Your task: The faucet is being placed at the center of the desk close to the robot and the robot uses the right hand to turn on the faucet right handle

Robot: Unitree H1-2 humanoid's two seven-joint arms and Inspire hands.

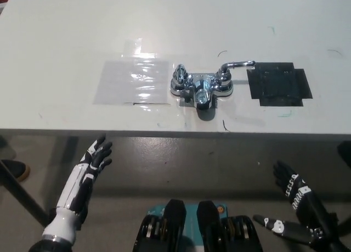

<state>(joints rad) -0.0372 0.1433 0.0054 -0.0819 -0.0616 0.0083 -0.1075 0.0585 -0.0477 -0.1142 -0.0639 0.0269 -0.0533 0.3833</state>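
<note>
A chrome faucet [201, 85] stands on the white desk [175, 27], near its front edge at the middle. Its right handle [237, 65] is a long lever pointing right; the left handle [179, 75] is a matching lever, seen end-on. My black right hand [293, 189] hangs below the desk edge at the lower right, open, fingers spread, holding nothing and far from the faucet. My white left hand [93, 161] rests open below the desk edge at the lower left.
A clear plastic sheet [133, 80] is taped left of the faucet. A black tape patch [278, 85] lies right of it, just past the lever's tip. A dark shoe [13, 168] shows on the floor at far left.
</note>
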